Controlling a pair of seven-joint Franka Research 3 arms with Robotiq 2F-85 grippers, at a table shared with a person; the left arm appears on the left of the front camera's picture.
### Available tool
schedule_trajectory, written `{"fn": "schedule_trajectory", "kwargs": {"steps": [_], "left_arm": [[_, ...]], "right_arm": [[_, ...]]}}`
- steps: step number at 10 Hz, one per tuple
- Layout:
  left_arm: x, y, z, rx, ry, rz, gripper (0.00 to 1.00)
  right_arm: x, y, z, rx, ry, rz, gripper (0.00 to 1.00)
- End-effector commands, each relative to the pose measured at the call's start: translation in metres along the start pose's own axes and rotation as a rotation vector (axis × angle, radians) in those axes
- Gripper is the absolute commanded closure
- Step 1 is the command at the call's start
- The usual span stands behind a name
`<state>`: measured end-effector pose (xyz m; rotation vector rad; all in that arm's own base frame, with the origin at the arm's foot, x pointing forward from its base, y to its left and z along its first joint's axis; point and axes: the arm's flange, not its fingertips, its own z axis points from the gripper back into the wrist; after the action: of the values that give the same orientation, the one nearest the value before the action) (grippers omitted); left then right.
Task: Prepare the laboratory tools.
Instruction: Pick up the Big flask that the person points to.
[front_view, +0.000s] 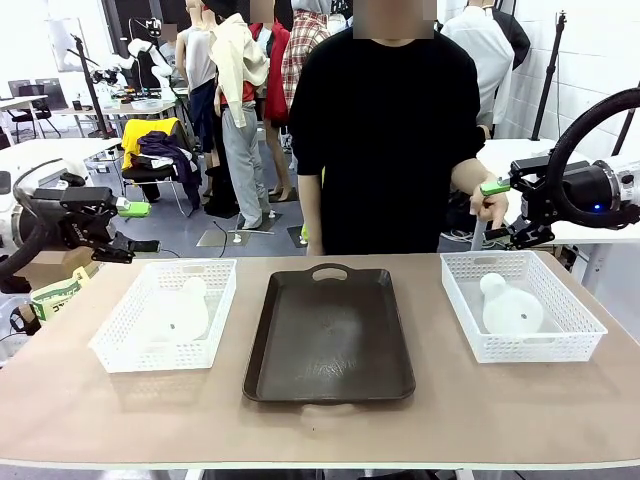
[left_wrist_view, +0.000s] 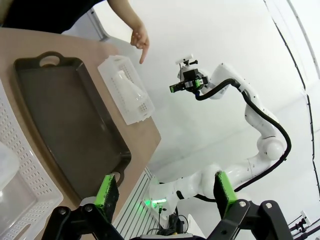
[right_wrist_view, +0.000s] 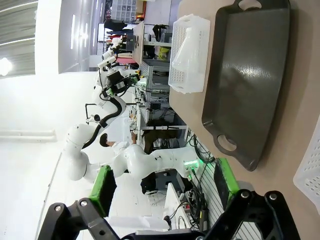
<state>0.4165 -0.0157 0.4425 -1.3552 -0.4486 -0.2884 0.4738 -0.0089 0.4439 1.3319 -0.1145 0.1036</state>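
We find the left claw (front_view: 140, 227) released: its green-padded jaws stand wide apart with nothing between them, and the view along its own fingers confirms this. It hangs above the far left corner of the table (front_view: 90, 420). Below it and inward, toward the middle, sits the left mesh basket (front_view: 118, 348). In it lies the left flask (front_view: 180, 312), a translucent white conical flask on its side. No jaw touches the basket or the flask.

The right claw (front_view: 497, 211) is likewise released and empty, held above the table's far right corner. Just beside its fingertips is the person's hand (front_view: 484, 203); we cannot tell whether they touch. In the left wrist view that hand points one finger down toward the basket. Below this claw stands the right mesh basket (front_view: 530, 350), with the right flask (front_view: 508, 305) on its side inside it.

Farther inward from both claws, between the two baskets, lies the dark brown tray (front_view: 330, 345), its floor bare.

Assessment: we judge the task to be at its start. Neither flask is gripped or lifted, both are in their baskets, and nothing is on the tray. What is left, as we read it, is to take each flask out of its basket and set it out. The tray is the probable place, though the task wording does not fix it.
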Motion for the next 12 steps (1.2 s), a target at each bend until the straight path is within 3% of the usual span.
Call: {"fn": "schedule_trajectory", "kwargs": {"steps": [1, 10, 12], "left_arm": [[0.001, 0.000, 0.003, -0.005, 0.017, -0.004, 0.00], [0.001, 0.000, 0.003, -0.005, 0.017, -0.004, 0.00], [0.001, 0.000, 0.003, -0.005, 0.017, -0.004, 0.00]], "right_arm": [[-0.001, 0.000, -0.001, 0.003, 0.002, 0.005, 0.00], [0.000, 0.000, 0.000, 0.000, 0.000, 0.000, 0.00], [0.004, 0.030, 0.012, -0.181, -0.048, 0.114, 0.00]]}}
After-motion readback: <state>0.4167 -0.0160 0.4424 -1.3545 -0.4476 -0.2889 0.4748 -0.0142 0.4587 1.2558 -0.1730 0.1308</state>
